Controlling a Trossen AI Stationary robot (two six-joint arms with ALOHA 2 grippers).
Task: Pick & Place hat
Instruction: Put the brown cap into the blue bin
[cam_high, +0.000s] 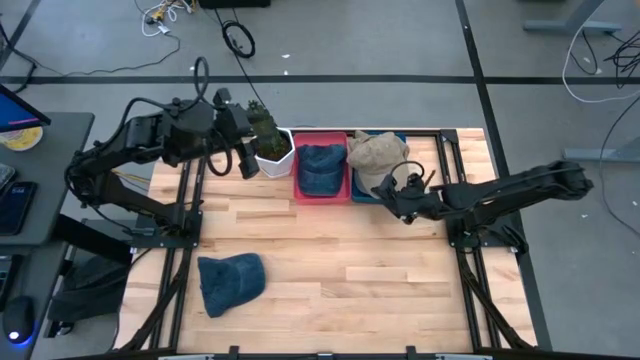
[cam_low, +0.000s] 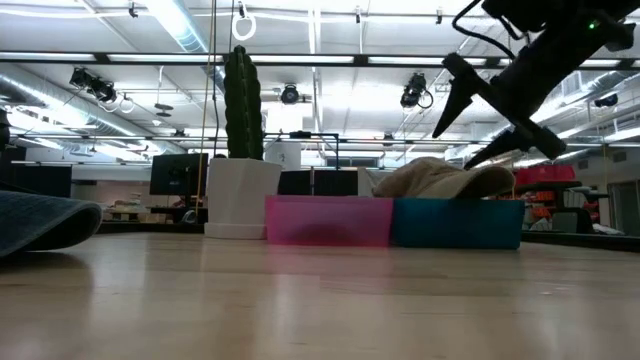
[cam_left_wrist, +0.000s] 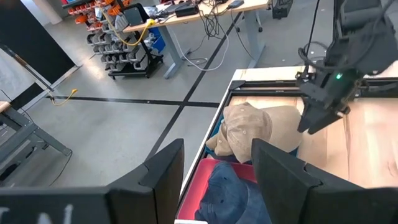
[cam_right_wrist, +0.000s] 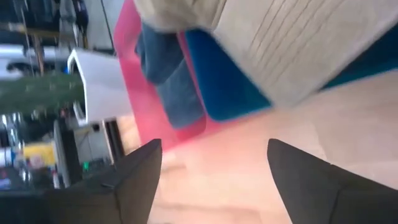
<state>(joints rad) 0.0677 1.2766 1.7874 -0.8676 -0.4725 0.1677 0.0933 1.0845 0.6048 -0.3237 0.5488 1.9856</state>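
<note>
Atop the blue bin (cam_high: 362, 190), a crumpled tan hat (cam_high: 377, 153) lies; right gripper (cam_high: 398, 192) gapes wide, empty.

Things around a pale wooden table (cam_high: 330, 270)

A cactus (cam_low: 240, 100) stands upright in a white pot (cam_low: 240, 195) at the table's far edge; cables (cam_high: 238, 38) lie looped on the grey floor beyond it, with black tape lines (cam_high: 470, 45) crossing that floor; a side desk (cam_high: 40, 170) carrying a tablet (cam_high: 18, 108) sits off the table's left end; a wheeled desk (cam_left_wrist: 186, 18) strewn with wires shows in the left wrist view; ceiling strip lights (cam_low: 320, 60) run across the room behind.
</note>
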